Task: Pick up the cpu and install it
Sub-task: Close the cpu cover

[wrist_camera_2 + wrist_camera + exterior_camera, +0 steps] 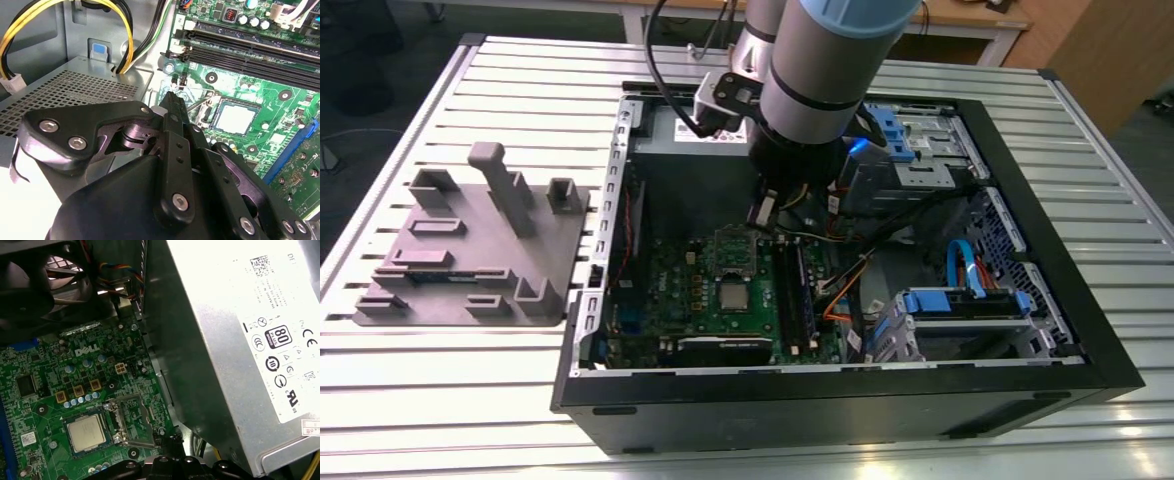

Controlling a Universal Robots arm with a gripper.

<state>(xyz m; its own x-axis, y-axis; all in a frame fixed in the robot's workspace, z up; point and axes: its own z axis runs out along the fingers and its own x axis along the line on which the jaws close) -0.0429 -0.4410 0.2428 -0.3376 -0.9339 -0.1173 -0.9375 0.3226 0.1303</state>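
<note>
Gripper (172,97) fingers pressed together, nothing between them, hovering inside open computer case (1067,330) above green motherboard (75,390). Cpu (86,432) seated flat in socket just beyond fingertips, apart from them; silver top also visible in second wrist view (235,119). Grey power supply (235,350) alongside gripper.

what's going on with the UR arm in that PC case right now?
The arm has its pincer down inside the open computer case, just above the motherboard. The cpu already sits in its socket on the board, with nothing between the pincer's closed tips. The grey fixture plate lies on the table beside the case.
</note>
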